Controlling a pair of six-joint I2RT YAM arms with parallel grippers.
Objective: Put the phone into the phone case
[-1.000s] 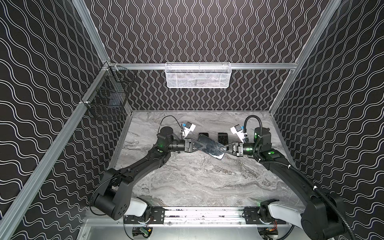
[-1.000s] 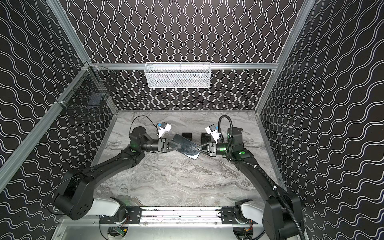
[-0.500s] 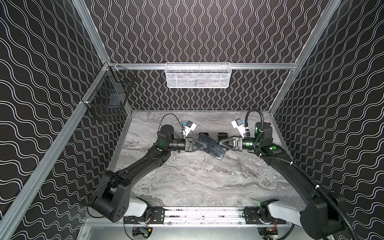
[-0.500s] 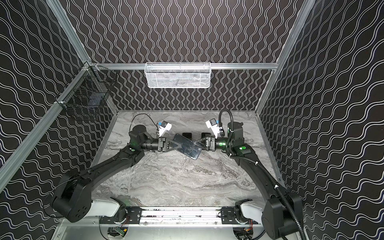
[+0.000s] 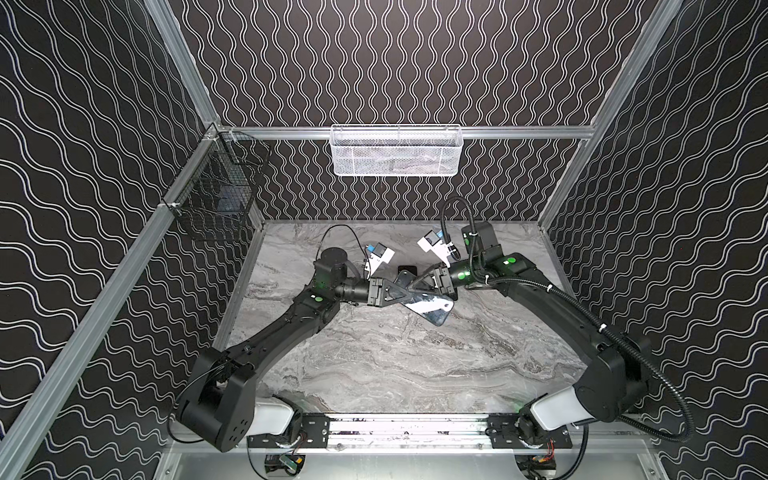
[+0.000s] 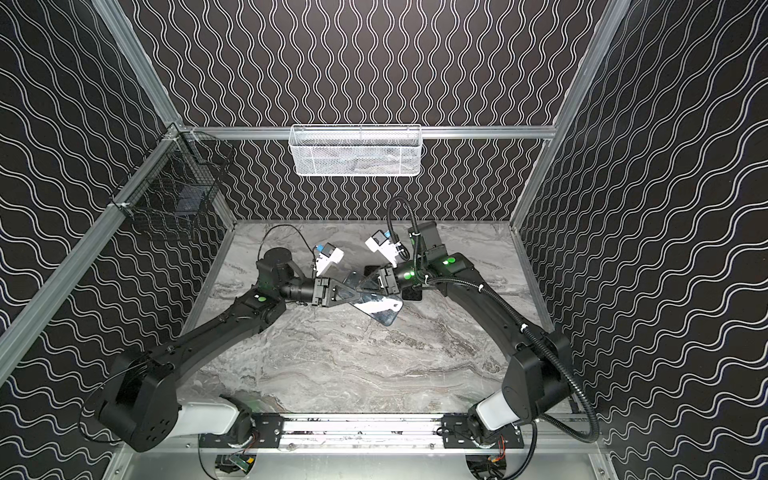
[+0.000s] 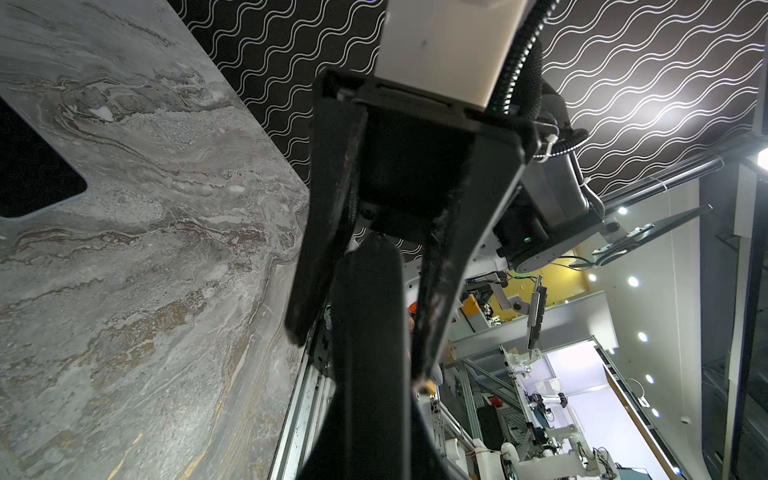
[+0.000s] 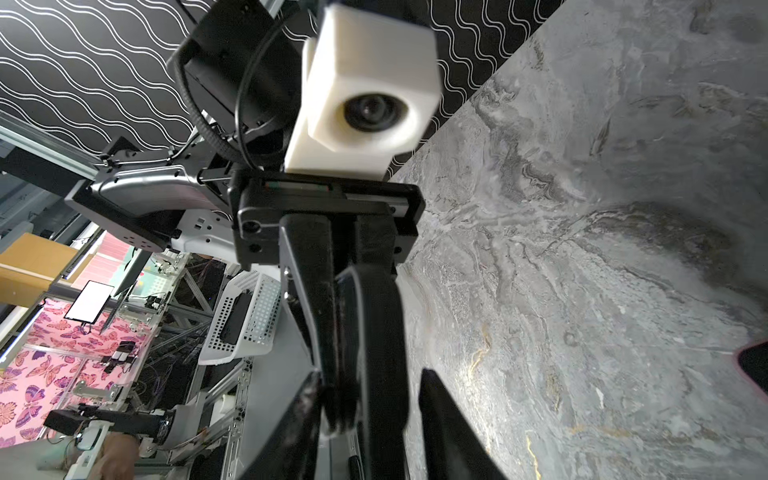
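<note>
Left hand point(image 5: 406, 292) clamped tight on the phone point(image 5: 432, 309), right hand point(image 8: 370, 374) partly open, fingers point(image 8: 442, 415) straddling the phone's far end

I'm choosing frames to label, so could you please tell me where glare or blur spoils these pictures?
In both top views a white reflection washes out part of the glossy phone; in the right wrist view the white camera housing is smeared by motion blur; in the left wrist view a bright hotspot bleaches the patterned wall.
</note>
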